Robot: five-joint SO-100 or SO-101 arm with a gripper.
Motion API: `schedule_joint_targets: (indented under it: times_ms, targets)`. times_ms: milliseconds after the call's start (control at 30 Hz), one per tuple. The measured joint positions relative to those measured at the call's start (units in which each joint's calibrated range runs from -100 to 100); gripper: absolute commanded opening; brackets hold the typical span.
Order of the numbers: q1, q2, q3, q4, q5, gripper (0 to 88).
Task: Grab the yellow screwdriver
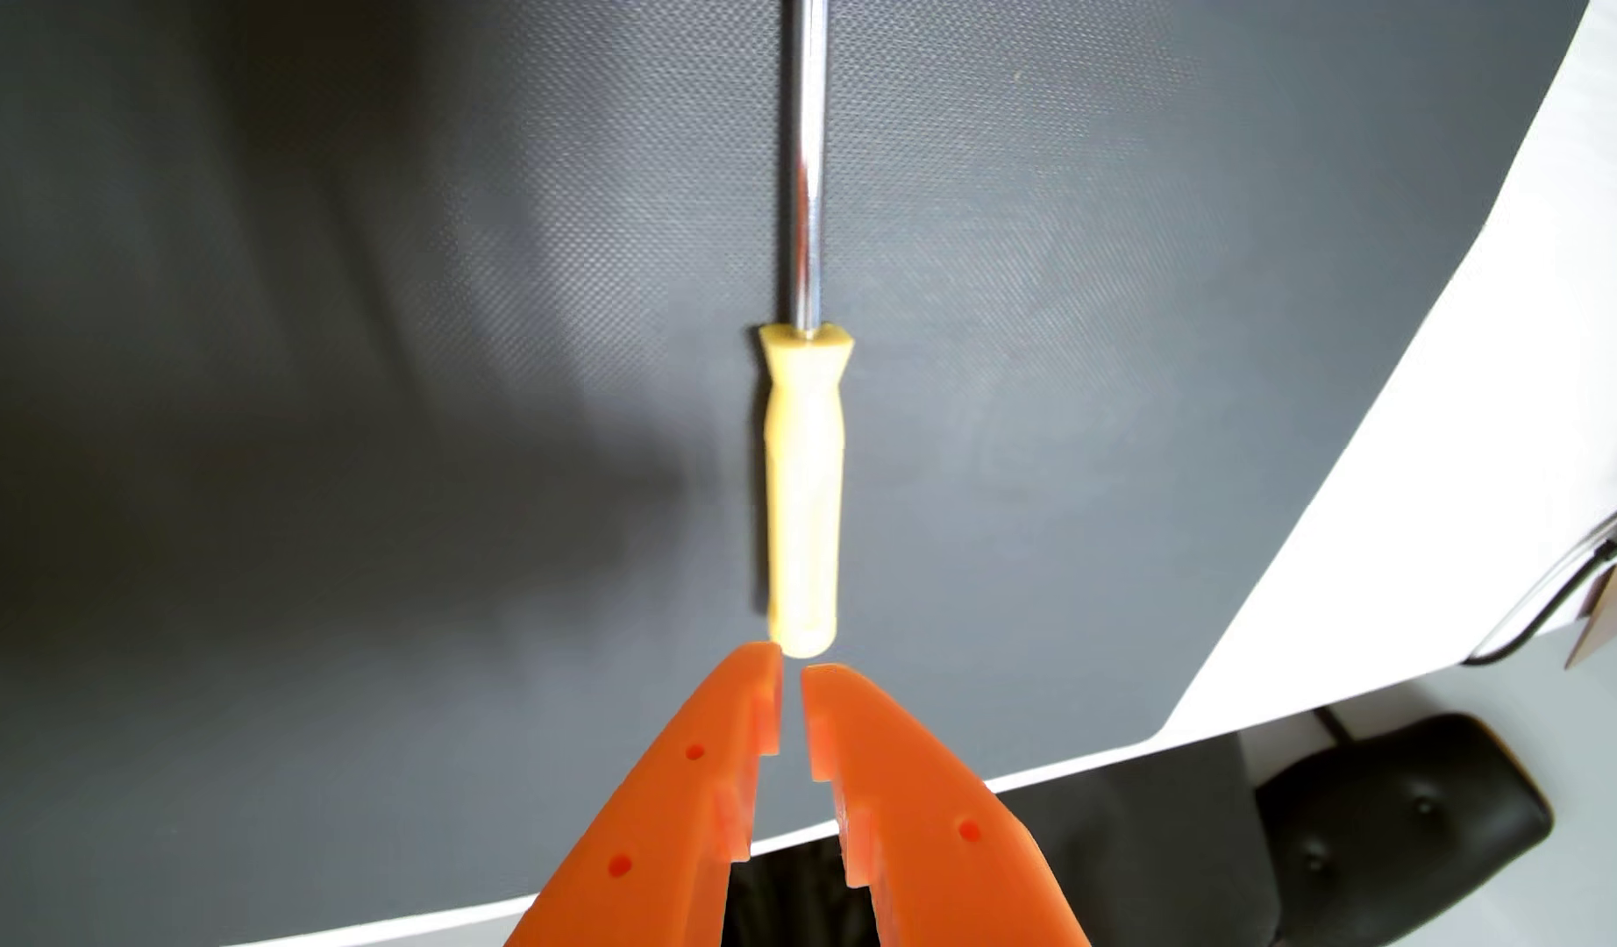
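wrist view: the yellow screwdriver lies on the dark textured mat that covers the desk, and the whole question of the coming move sits in how it lines up with the hand. its long axis runs straight up and down the picture, the pale yellow handle at the lower end and the bright metal shaft running on out of the top edge. the orange hand enters from the bottom edge and points along that same line, so tool and hand lie end to end rather than crosswise. the butt of the handle sits just beyond the fingertips, almost at them; whether it touches them i cannot tell from this angle. the two fingers stand nearly together, with only a thin slit between the tips, narrower than the handle looks, and nothing is held between them. so the screwdriver lies dead ahead of the hand, centred on the slit, handle end nearest. as i judge it, the grasp has not begun: the fingers would have to spread wider than the handle, and then go forward along the axis so that one finger passes each side of the yellow part. pushing ahead with the tips this close would more likely shove the tool along the mat. at the right the mat ends and the white desk shows, with a black cable near the edge.
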Motion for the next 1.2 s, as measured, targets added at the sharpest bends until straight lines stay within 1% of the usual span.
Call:
schedule_joint_targets:
  times_ms: [333,633,900,1200]
  targets:
    - [0.1,9.3,-5.4,-0.1,0.3,1.4]
    - [1.9,12.5,-6.6,0.0,-0.6,1.4]
    - [1.9,17.5,-10.9,0.0,-0.9,1.5]
    - [1.9,18.6,-11.1,-0.2,-1.1,1.7]
